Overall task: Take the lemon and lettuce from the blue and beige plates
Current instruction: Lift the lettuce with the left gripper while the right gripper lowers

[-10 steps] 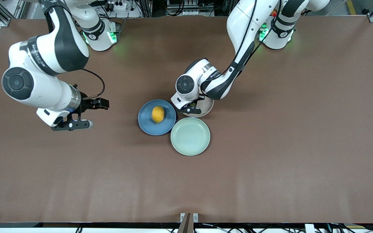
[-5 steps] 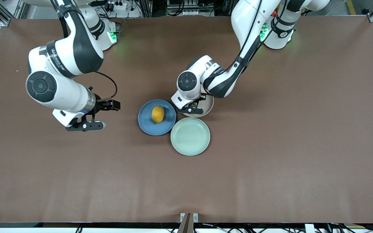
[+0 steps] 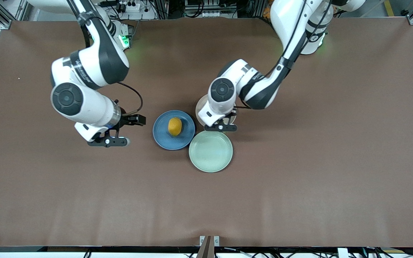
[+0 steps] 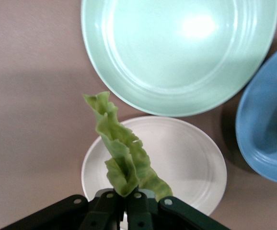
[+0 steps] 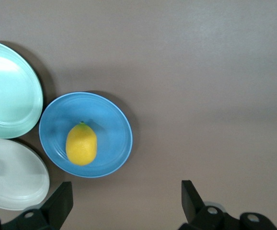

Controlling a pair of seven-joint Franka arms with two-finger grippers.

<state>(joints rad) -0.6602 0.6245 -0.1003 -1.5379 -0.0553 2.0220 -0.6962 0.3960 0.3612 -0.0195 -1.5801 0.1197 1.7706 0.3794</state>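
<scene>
The lemon (image 3: 175, 126) lies on the blue plate (image 3: 161, 135); both also show in the right wrist view, the lemon (image 5: 81, 144) on the blue plate (image 5: 113, 125). My left gripper (image 4: 127, 200) is shut on the stem end of the lettuce (image 4: 121, 146) and holds it up over the beige plate (image 4: 186, 160). In the front view my left gripper (image 3: 223, 127) is over the beige plate (image 3: 199, 104), where that plate meets the mint plate, and the lettuce is hidden. My right gripper (image 3: 122, 130) is open and empty over bare table beside the blue plate, also in its own view (image 5: 125, 201).
An empty pale mint-green plate (image 3: 210, 152) touches the blue and beige plates and lies nearer the front camera; it also shows in the left wrist view (image 4: 177, 52). The brown table (image 3: 299, 161) is bare around the three plates.
My right arm has moved across the table toward the blue plate. My left gripper has risen and shifted toward the mint plate, uncovering part of the beige plate.
</scene>
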